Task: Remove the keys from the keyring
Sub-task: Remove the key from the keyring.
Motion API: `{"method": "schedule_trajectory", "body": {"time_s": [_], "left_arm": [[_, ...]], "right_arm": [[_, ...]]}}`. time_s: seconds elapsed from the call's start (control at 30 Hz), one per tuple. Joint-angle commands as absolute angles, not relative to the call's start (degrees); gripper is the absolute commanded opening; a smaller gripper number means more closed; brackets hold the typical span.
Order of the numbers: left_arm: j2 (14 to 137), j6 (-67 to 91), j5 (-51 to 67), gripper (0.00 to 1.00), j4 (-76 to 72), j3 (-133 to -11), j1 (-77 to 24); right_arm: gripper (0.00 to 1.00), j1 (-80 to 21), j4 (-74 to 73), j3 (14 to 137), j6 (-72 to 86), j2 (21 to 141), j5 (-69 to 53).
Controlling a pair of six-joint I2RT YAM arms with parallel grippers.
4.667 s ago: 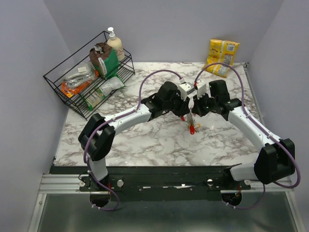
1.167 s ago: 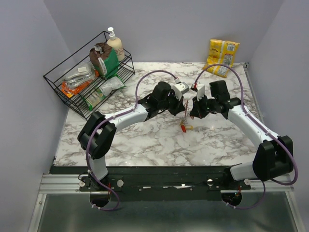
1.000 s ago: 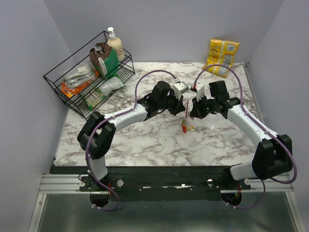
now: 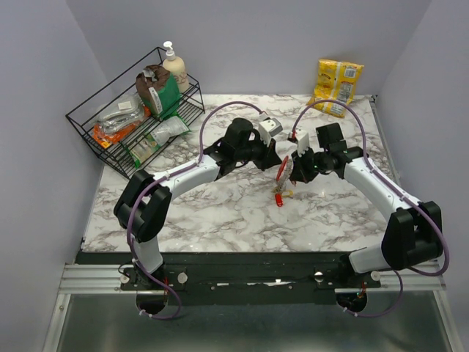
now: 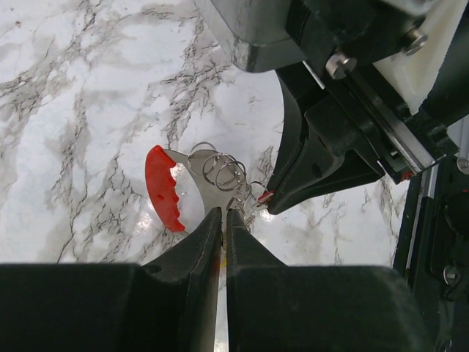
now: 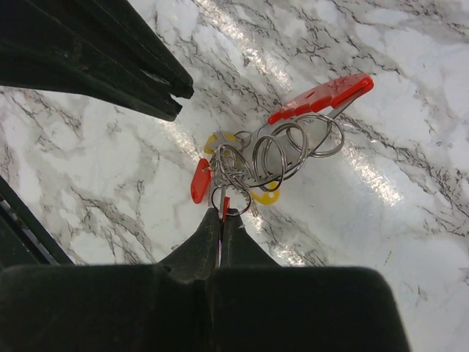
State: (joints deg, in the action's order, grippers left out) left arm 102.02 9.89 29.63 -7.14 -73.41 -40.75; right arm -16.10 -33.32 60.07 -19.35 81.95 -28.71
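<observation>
The keyring (image 6: 233, 198) is a bunch of thin steel rings with a red curved loop (image 6: 322, 95). On it hang the keys, one red-headed (image 6: 200, 180) and one yellow-headed (image 6: 265, 196). My right gripper (image 6: 221, 214) is shut on a small ring and a red sliver at the bunch's near end. In the top view the bunch (image 4: 280, 187) hangs below the right gripper (image 4: 292, 174). My left gripper (image 5: 222, 213) shows a narrow slit between its fingers and holds nothing. Its fingertips (image 6: 176, 92) stand apart from the bunch. The red loop (image 5: 163, 187) lies just beyond them.
A black wire rack (image 4: 110, 139) with packets and a soap bottle (image 4: 174, 66) stands at the back left. A yellow packet (image 4: 338, 86) lies at the back right. The marble table (image 4: 220, 213) stretches below both arms.
My left gripper has closed its jaws to a narrow slit and barely moved. The red loop has swung upright. The right gripper keeps its grip.
</observation>
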Motion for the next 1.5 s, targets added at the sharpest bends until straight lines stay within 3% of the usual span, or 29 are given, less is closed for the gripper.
{"method": "schedule_trajectory", "body": {"time_s": [0.0,0.3,1.0,1.23,1.47], "left_arm": [[100.8,8.1,33.3,0.17,-6.4,-74.7,-41.7],[103.9,4.5,31.9,0.24,-3.4,-78.2,-43.3],[107.7,0.3,41.0,0.24,-1.9,-77.6,-43.1],[106.8,7.4,46.1,0.24,-13.0,-72.2,-39.6],[105.6,6.9,47.6,0.25,-15.1,-70.6,-39.1]], "right_arm": [[0.01,-15.9,-34.8,62.4,-20.6,80.5,-29.2],[0.01,-15.9,-35.2,62.3,-21.0,80.2,-30.3],[0.01,-15.9,-35.6,61.8,-21.1,80.2,-31.0],[0.01,-15.8,-36.7,62.1,-21.8,80.2,-34.2],[0.01,-15.8,-37.4,62.0,-22.8,80.2,-35.8]]}}
